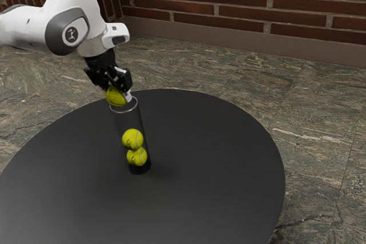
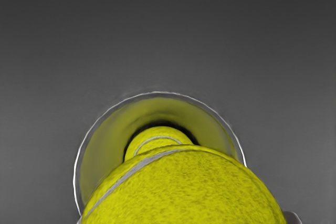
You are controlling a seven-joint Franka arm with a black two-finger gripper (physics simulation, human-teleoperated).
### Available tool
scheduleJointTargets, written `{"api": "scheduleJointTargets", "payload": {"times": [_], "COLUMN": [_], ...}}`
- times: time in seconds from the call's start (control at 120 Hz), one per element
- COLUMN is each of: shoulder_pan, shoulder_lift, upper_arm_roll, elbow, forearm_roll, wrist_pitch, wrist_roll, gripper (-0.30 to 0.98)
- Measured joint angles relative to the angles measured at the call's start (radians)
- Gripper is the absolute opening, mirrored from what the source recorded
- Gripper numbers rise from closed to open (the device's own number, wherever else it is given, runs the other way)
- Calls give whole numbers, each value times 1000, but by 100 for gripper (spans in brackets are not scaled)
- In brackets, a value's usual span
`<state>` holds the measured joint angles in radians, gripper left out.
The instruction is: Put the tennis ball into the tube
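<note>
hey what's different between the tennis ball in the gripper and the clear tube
The tennis ball is round and yellow; the tube is a clear cylinder. The gripper holds the tennis ball at the tube's mouth, while the tube stands upright on the table.

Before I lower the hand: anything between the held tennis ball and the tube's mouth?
Nothing visible. The hand has the held tennis ball right at the open mouth of the clear tube. Two tennis balls are stacked inside, upper and lower, with free space above them. The rim looks like the only likely snag.
</note>
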<state>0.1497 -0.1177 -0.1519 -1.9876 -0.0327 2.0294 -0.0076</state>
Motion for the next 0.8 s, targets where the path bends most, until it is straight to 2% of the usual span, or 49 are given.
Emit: {"api": "scheduleJointTargets", "payload": {"times": [0.267, 0.383, 0.508, 0.8], "shoulder_pan": [8, 8, 4, 13], "shoulder_lift": [47, 48, 45, 18], "upper_arm_roll": [1, 0, -1, -5], "elbow": [57, 59, 59, 83], "forearm_roll": [7, -2, -14, -8], "wrist_pitch": [-17, -22, -27, -66], "wrist_roll": [4, 11, 23, 45], "gripper": [15, 35, 49, 64]}}
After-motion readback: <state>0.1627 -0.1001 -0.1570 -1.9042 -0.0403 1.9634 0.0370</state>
